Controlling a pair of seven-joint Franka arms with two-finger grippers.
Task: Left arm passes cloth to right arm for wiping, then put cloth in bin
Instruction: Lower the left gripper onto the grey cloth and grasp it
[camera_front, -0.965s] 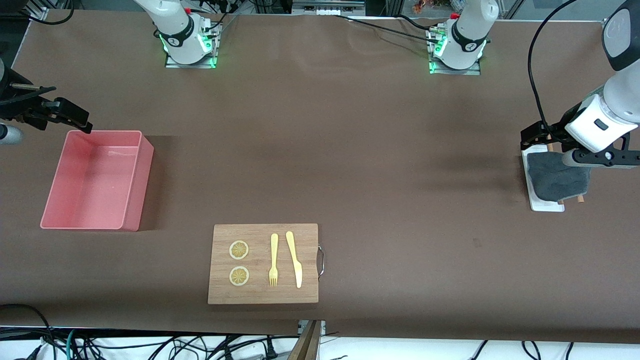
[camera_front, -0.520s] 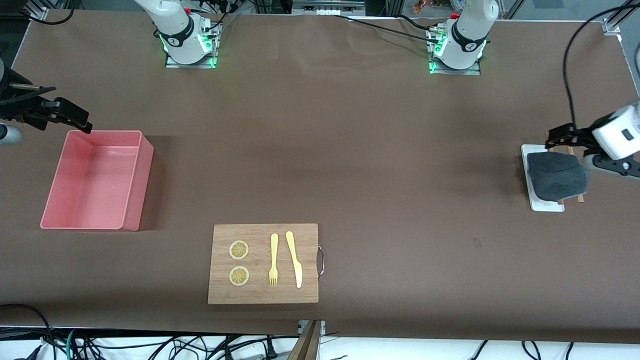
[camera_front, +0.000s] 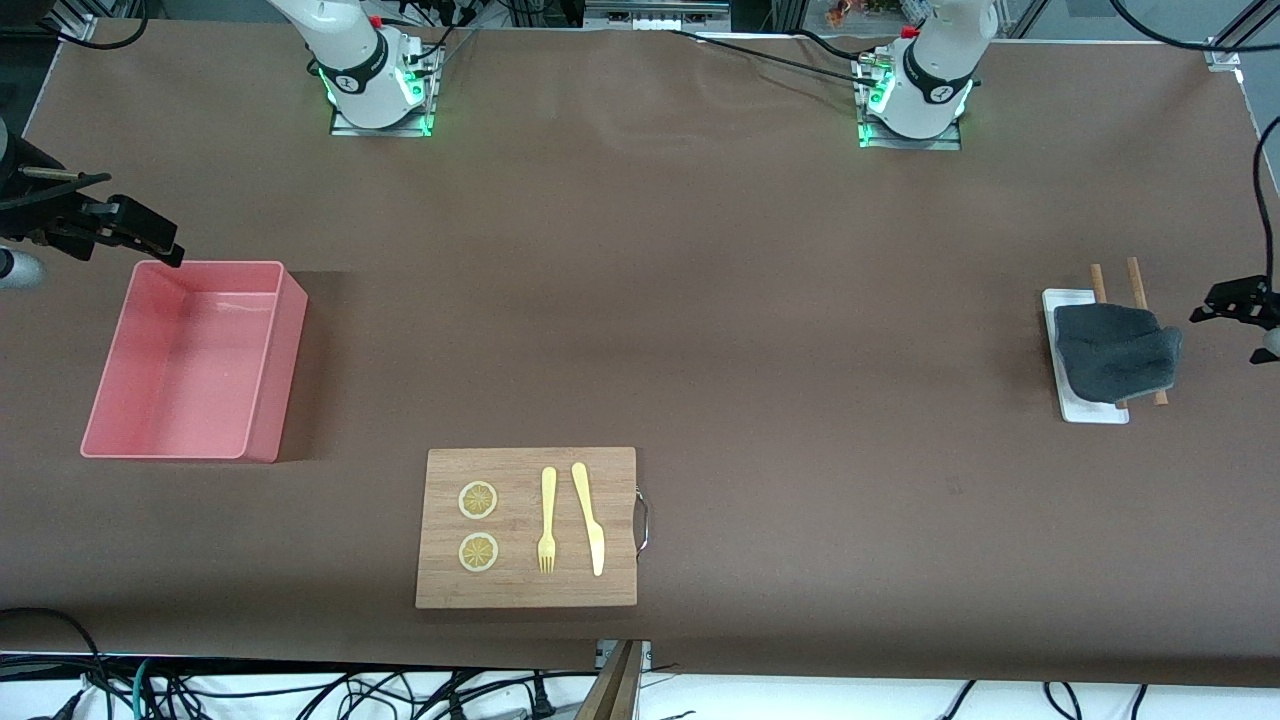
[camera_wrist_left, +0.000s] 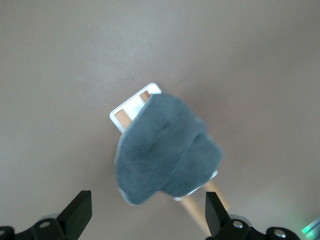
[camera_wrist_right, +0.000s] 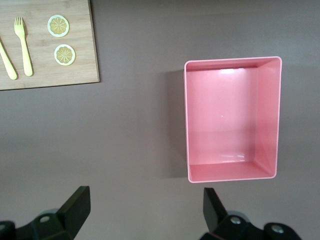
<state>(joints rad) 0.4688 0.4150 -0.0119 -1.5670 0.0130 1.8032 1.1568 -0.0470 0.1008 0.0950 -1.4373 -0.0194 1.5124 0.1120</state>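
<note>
The dark grey cloth (camera_front: 1115, 350) lies crumpled on a white tray (camera_front: 1090, 410) at the left arm's end of the table. My left gripper (camera_front: 1240, 305) hangs open in the air just past the cloth, over that end of the table. In the left wrist view the cloth (camera_wrist_left: 165, 150) lies below the open left gripper (camera_wrist_left: 148, 212), untouched. The pink bin (camera_front: 270, 400) stands empty at the right arm's end. My right gripper (camera_front: 130, 232) waits open over the table beside the bin. The right wrist view shows the bin (camera_wrist_right: 187, 120) below the right gripper (camera_wrist_right: 145, 210).
Two wooden sticks (camera_front: 1137, 272) poke out from under the cloth on the tray. A wooden cutting board (camera_front: 520, 590) near the front edge carries two lemon slices (camera_front: 478, 500), a yellow fork (camera_front: 547, 520) and a yellow knife (camera_front: 590, 518).
The left arm has drawn away from over the cloth toward its end of the table, uncovering the cloth and sticks. The cloth stayed on the tray. The right arm has not moved.
</note>
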